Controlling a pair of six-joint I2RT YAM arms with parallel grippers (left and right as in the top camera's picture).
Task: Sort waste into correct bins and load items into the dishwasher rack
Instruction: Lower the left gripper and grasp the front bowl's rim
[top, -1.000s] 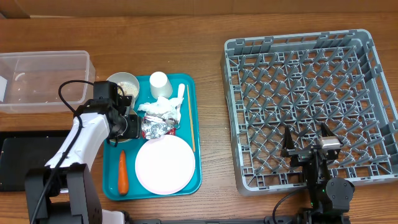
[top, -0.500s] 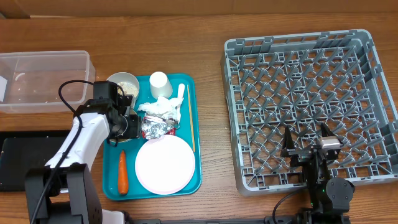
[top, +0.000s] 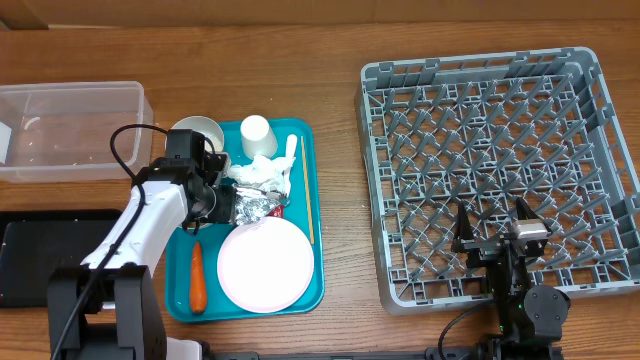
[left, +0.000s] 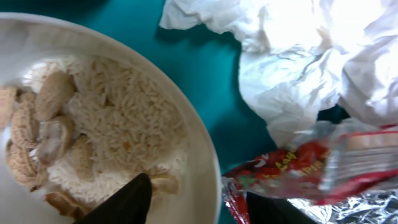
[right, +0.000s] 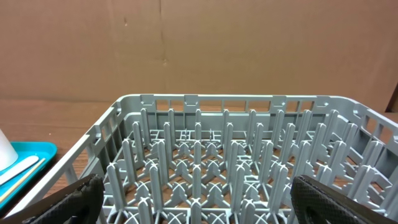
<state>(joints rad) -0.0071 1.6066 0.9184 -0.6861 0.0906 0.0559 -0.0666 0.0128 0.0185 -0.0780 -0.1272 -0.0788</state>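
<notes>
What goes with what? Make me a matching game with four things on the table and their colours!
Things:
1. carrot
2. rack
3. tub
4. wrapper

Colours:
A. grey
B. clear
C. silver and red
D. orange

Pairs: 1-D, 2-A, 3-B, 4-C
</notes>
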